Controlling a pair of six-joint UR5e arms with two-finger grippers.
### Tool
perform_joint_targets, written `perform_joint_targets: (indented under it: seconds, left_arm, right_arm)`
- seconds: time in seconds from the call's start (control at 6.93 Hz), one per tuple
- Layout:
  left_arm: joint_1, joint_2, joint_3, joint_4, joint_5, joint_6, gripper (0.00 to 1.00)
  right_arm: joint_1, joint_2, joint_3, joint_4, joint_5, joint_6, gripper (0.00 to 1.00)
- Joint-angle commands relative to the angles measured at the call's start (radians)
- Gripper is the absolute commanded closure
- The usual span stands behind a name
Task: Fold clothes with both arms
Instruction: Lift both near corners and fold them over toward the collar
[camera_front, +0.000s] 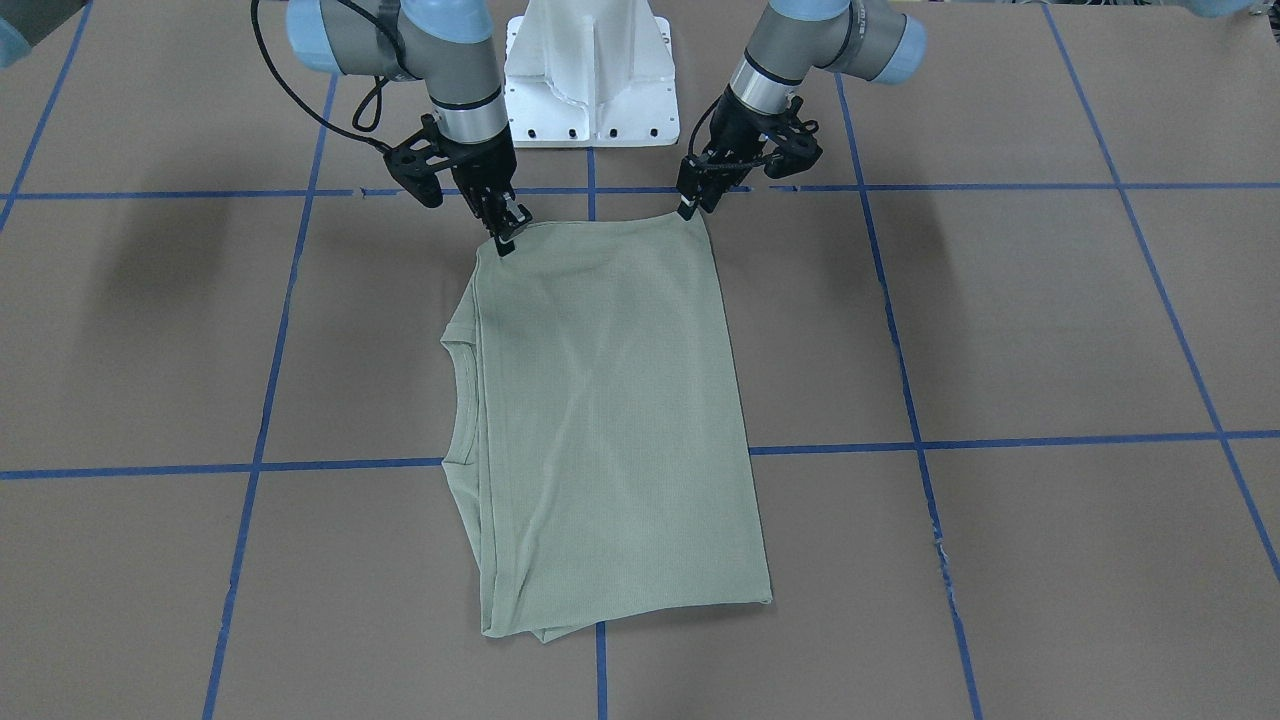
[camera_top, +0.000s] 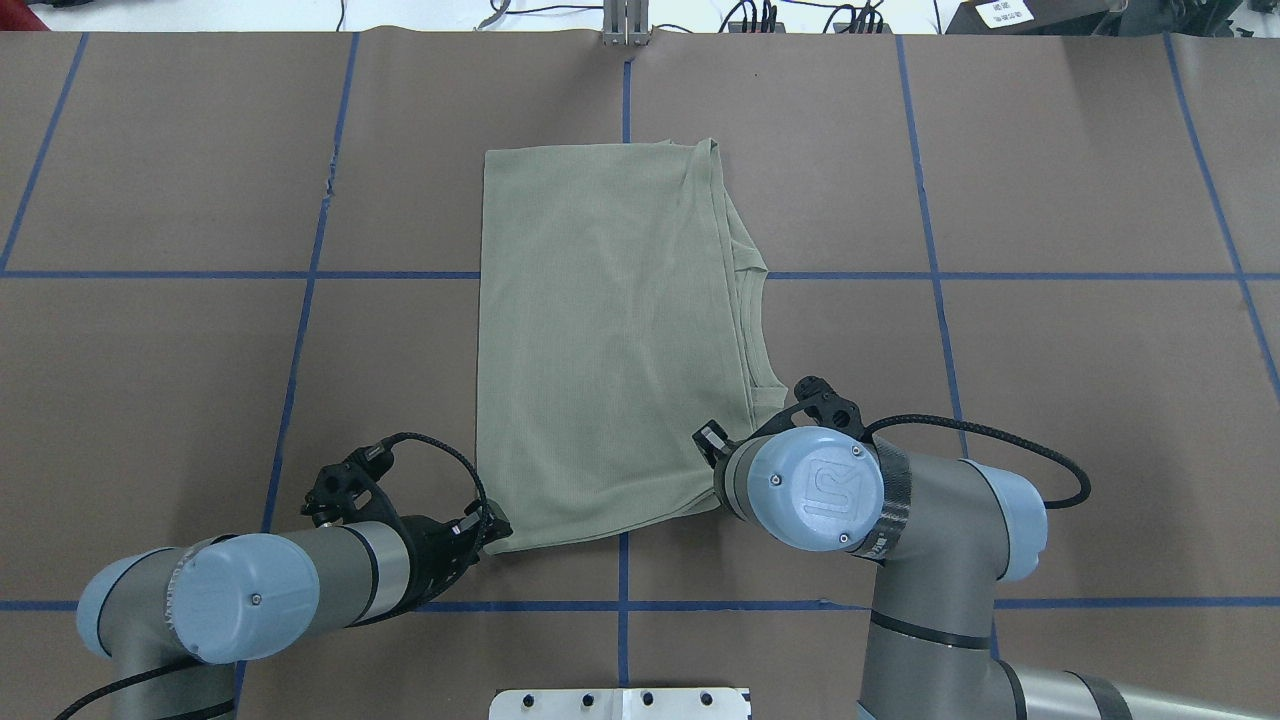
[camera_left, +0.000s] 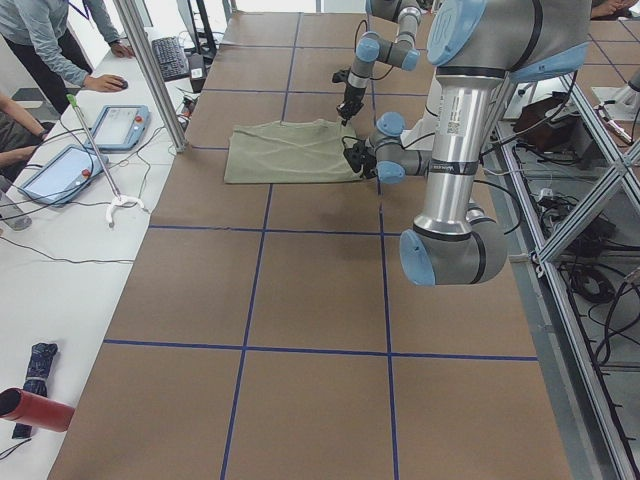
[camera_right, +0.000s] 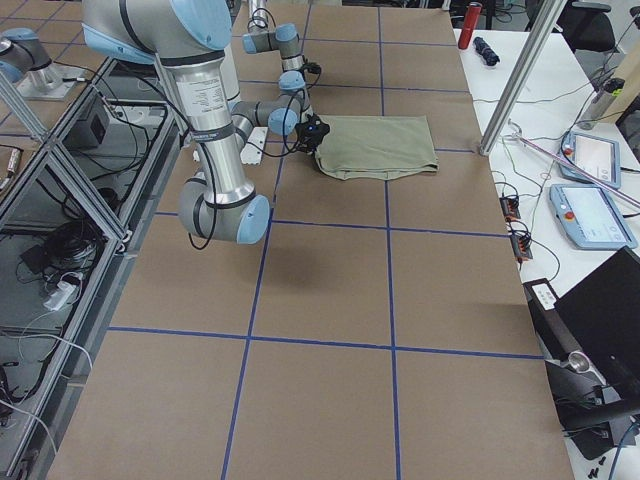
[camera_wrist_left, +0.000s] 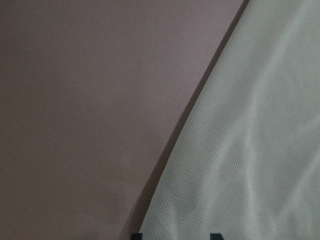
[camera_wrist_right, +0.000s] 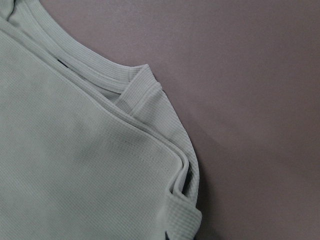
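Observation:
The sage-green shirt (camera_front: 610, 400) lies folded into a long rectangle in the middle of the table, its round neck (camera_front: 462, 400) on the right arm's side. It also shows in the overhead view (camera_top: 610, 330). My left gripper (camera_front: 688, 208) is closing on the near corner of the shirt on its side (camera_top: 492, 530). My right gripper (camera_front: 506, 238) is shut on the other near corner, by the shoulder; in the overhead view the wrist hides it. The edge between them curves gently. The left wrist view shows cloth (camera_wrist_left: 250, 150) and the right wrist view the layered collar (camera_wrist_right: 100, 70). Label and tag are hidden.
The white base block (camera_front: 590, 75) stands just behind the grippers. Blue tape lines grid the brown table (camera_front: 1000, 320). An upright pole (camera_left: 150, 70), tablets (camera_left: 120, 125) and people (camera_left: 50, 40) are at the far long side.

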Motion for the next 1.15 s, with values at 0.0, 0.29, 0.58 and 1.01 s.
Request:
perform_joint_targets:
  seconds: [0.0, 0.29, 0.58, 1.01]
  left_arm:
    - [0.006, 0.003, 0.005, 0.0, 0.0, -0.004, 0.65]
    - [0.006, 0.005, -0.001, 0.0, 0.0, -0.004, 1.0]
    - [0.006, -0.003, -0.009, 0.0, 0.0, -0.003, 1.0]
    - [-0.004, 0.014, -0.105, 0.0, -0.009, 0.011, 1.0]
  right_arm:
    - [0.0, -0.001, 0.005, 0.0, 0.0, 0.0, 1.0]
    - [0.001, -0.003, 0.011, 0.0, 0.0, 0.0, 1.0]
    - [0.002, -0.004, 0.011, 0.0, 0.0, -0.002, 1.0]
    - [0.002, -0.01, 0.04, -0.001, 0.0, 0.003, 1.0]
